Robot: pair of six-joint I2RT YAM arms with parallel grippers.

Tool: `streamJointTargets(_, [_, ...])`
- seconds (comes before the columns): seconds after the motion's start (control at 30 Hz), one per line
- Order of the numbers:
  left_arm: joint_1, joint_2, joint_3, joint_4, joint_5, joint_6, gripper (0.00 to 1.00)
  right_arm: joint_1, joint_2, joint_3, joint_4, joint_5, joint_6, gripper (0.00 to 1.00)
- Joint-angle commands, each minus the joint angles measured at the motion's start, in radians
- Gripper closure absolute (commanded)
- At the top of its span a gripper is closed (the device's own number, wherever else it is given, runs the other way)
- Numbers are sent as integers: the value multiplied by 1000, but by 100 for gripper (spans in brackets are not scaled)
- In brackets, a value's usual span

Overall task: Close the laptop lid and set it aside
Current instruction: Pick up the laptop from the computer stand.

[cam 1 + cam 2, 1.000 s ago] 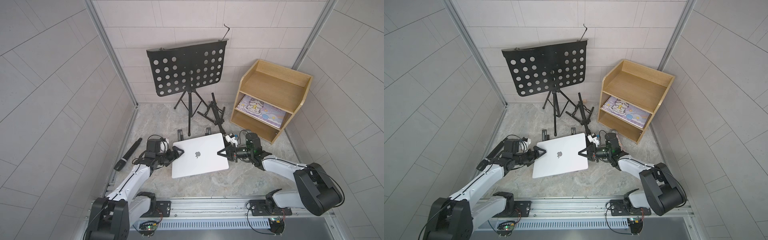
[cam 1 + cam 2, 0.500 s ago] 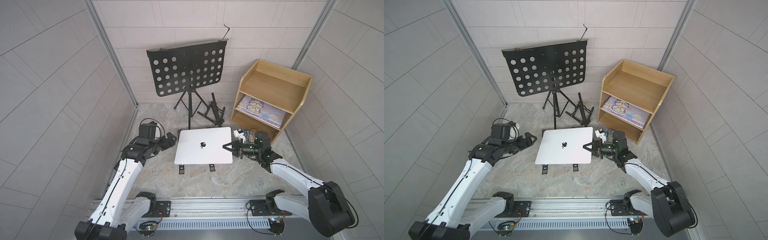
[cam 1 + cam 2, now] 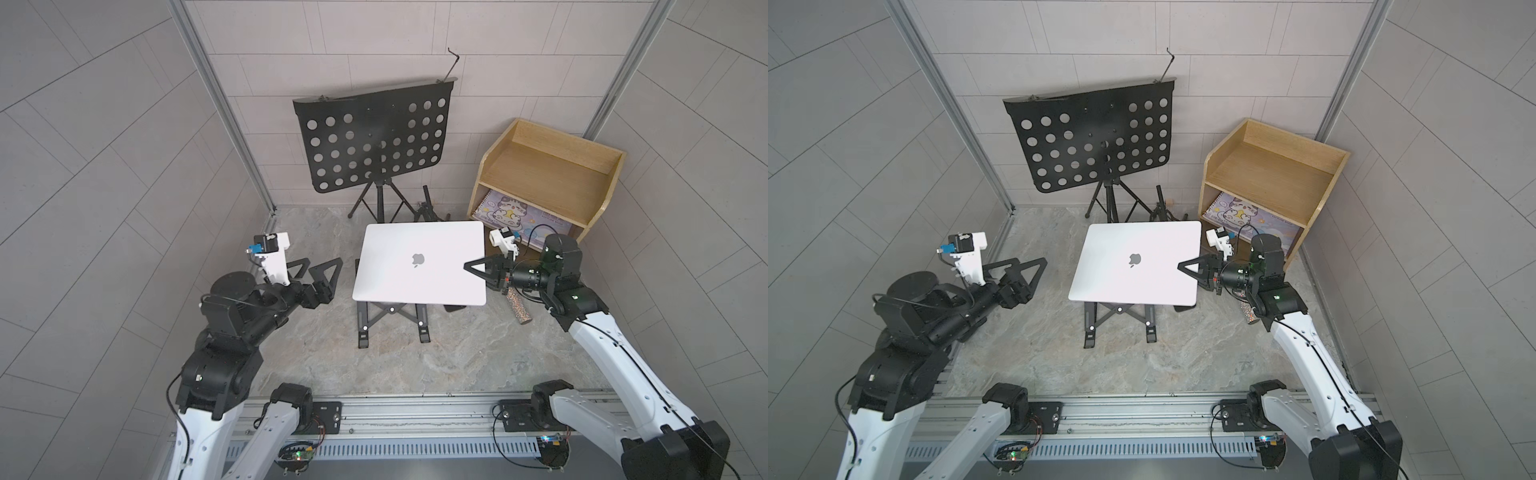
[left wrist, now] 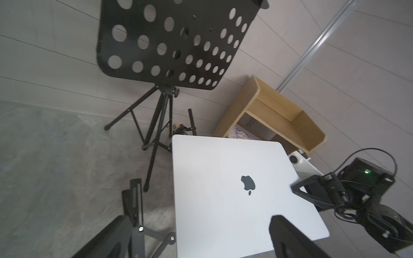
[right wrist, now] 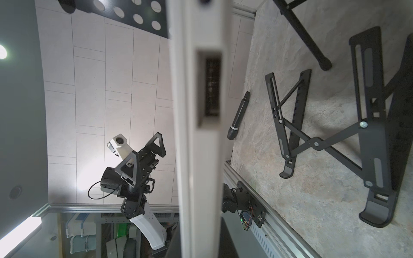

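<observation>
White links point(image 3: 602, 345), black joints point(image 3: 216, 374), thin cables point(image 4: 371, 149); left hand point(image 3: 324, 261) and right hand point(image 3: 469, 267) black.

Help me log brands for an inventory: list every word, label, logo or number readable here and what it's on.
Grey apple logo, no letters: on the lid of the laptop.
Notebook in the wooden shelf: cartoon cat cover, any writing too small to read.
No other readable words or numbers.
</observation>
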Motion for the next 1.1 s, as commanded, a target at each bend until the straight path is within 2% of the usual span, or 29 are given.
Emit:
streamJointTargets(0.0, [7,89,11,111,142,-121,0,-37,-21,143,-85,-98,-105,100])
streamJointTargets(0.17, [21,179,-2,345,180,-350,1,-54,53,338,-250,-83,-187,100])
streamJointTargets(0.3, [33,253,7,376,197,-368,2,-71,103,467,-352,-81,-240,100])
streamJointTargets(0.37, [65,287,-32,451,238,-404,2,-96,120,502,-376,-90,-252,100])
streamJointTargets(0.43, [111,334,-86,618,316,-512,4,-117,141,528,-380,-99,-256,100])
streamJointTargets(0.57, [202,531,-128,1134,545,-816,9,-118,228,600,-363,-106,-261,100])
streamJointTargets(0.63, [211,616,-104,1331,621,-952,11,-119,259,626,-338,-113,-247,100])
streamJointTargets(0.73, [205,693,-112,1553,670,-1121,12,-123,274,646,-328,-117,-242,100])
streamJointTargets(0.83, [199,696,-148,1526,727,-1113,13,-126,258,631,-319,-123,-239,100])
streamJointTargets(0.93, [198,667,-162,1343,775,-980,13,-128,246,619,-301,-132,-229,100])
streamJointTargets(1.07, [181,663,-162,1155,799,-872,17,-128,231,604,-257,-145,-205,100])
